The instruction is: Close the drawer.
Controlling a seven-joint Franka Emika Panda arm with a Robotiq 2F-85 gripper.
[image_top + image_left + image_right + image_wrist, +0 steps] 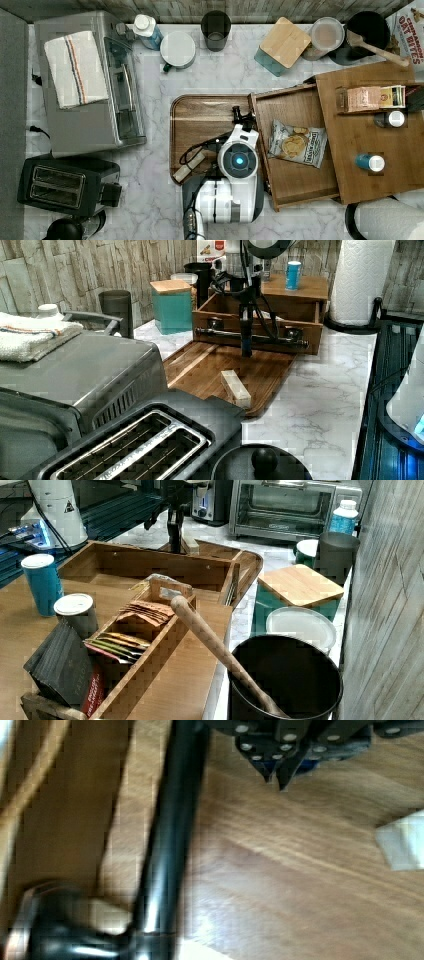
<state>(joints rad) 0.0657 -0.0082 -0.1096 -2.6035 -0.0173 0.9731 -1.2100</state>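
- White marbled worktop (210, 75) ran under everything, with a stone-look wall behind it.
- Drawer (295, 145) was pulled well out of the wooden cabinet (370, 135), toward the top view's left; its front edge sat against the dark tray (200, 125).
- Chip bag (297, 143) lay flat inside the drawer.
- Dark bar handle (250, 337) ran across the drawer front in the left view, on two round mounts.
- Hand (276, 777) pointed down over the tray, just in front of that handle; in the wrist view the handle (172, 835) passed right beside the fingertips, with no visible contact.
- Fingers were pressed nearly together in the wrist view, nothing between them.
- Left view showed the hand (246, 347) hanging low over the tray, crossing in front of the handle bar.
- Pale wooden block (236, 388) lay on the tray, nearer the left view's camera, apart from the hand.
- Cabinet top carried a tea box (370, 98), a blue can (371, 162) and a white-lidded jar (392, 119).
- Toaster oven (95, 80) with a folded towel (75, 67) stood at the top view's left, with a black toaster (65, 185) below it.
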